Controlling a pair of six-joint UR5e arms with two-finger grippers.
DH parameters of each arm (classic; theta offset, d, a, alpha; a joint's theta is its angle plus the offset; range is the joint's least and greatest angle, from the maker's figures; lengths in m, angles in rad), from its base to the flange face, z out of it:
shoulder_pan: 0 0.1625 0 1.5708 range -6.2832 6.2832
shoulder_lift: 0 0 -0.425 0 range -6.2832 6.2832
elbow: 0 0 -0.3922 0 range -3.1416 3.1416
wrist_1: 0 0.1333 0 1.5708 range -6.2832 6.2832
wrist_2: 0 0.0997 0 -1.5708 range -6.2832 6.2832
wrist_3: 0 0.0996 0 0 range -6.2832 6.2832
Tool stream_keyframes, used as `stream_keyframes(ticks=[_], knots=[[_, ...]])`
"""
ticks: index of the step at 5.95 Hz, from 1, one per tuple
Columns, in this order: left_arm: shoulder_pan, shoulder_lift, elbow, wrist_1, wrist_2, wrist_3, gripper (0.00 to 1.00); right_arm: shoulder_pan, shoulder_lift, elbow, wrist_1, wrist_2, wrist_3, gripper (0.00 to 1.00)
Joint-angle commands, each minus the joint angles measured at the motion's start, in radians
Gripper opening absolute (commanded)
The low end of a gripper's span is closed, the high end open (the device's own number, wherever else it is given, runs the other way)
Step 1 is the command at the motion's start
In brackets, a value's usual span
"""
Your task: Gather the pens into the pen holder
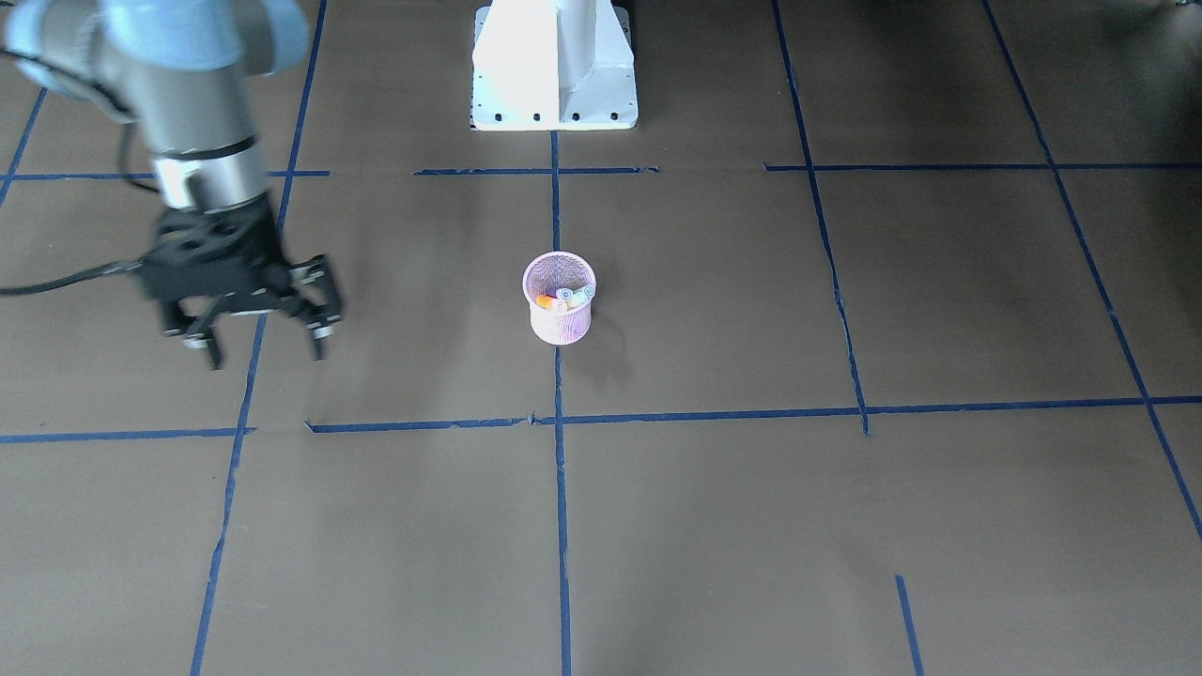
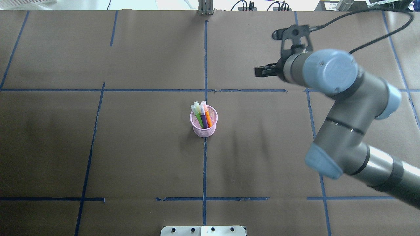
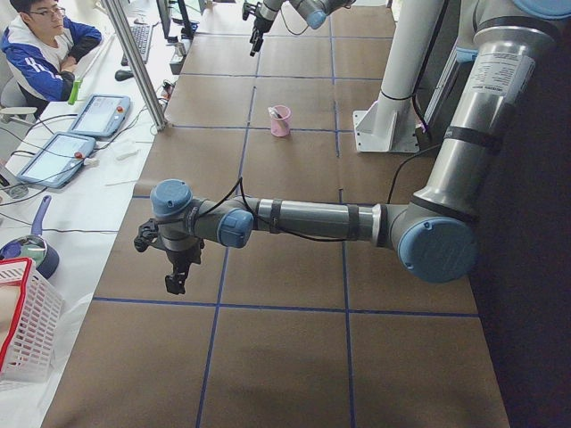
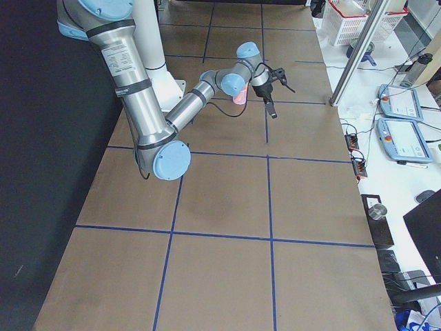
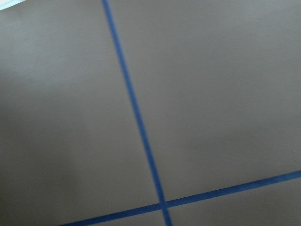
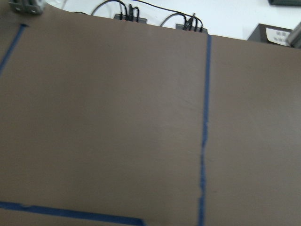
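Note:
The pink mesh pen holder (image 1: 560, 319) stands upright at the table's middle, also in the overhead view (image 2: 204, 128). The three pens stand inside it, cap ends up: green (image 2: 198, 115), purple (image 2: 203, 118) and orange (image 2: 208, 117). My right gripper (image 1: 268, 351) is open and empty, hanging above the table well off to the holder's side. It also shows in the exterior right view (image 4: 270, 103). My left gripper (image 3: 176, 275) shows only in the exterior left view, near the table's left end; it is open.
The robot's white base (image 1: 554, 70) stands behind the holder. Blue tape lines (image 1: 561, 526) cross the brown table. Beyond the table's left end are a white basket (image 3: 27, 330), tablets (image 3: 98, 114) and a seated operator (image 3: 45, 45).

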State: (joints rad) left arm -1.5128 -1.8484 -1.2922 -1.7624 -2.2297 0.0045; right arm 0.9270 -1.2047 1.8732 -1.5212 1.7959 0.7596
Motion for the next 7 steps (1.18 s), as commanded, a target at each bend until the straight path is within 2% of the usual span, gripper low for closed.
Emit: stream_keyframes(ticks=[1, 2, 3, 4, 6, 7], knots=[[-0.05, 0.001, 0.08, 0.013, -0.078, 0.0, 1.0, 0.32, -0.184, -0.089, -0.042, 0.375, -0.356, 1.0], [-0.058, 0.001, 0.076, 0.117, -0.138, 0.003, 1.0, 0.472, -0.263, -0.179, -0.04, 0.554, -0.466, 1.0], [-0.056, 0.014, 0.074, 0.136, -0.142, 0.003, 1.0, 0.569, -0.345, -0.254, -0.045, 0.578, -0.69, 1.0], [-0.056, 0.015, 0.074, 0.139, -0.142, 0.005, 1.0, 0.642, -0.363, -0.329, -0.04, 0.585, -0.791, 1.0], [-0.056, 0.05, 0.054, 0.139, -0.146, 0.067, 1.0, 0.67, -0.375, -0.379, -0.03, 0.589, -0.806, 1.0], [-0.056, 0.06, 0.048, 0.136, -0.145, 0.084, 1.0, 0.684, -0.38, -0.341, -0.027, 0.586, -0.801, 1.0]])
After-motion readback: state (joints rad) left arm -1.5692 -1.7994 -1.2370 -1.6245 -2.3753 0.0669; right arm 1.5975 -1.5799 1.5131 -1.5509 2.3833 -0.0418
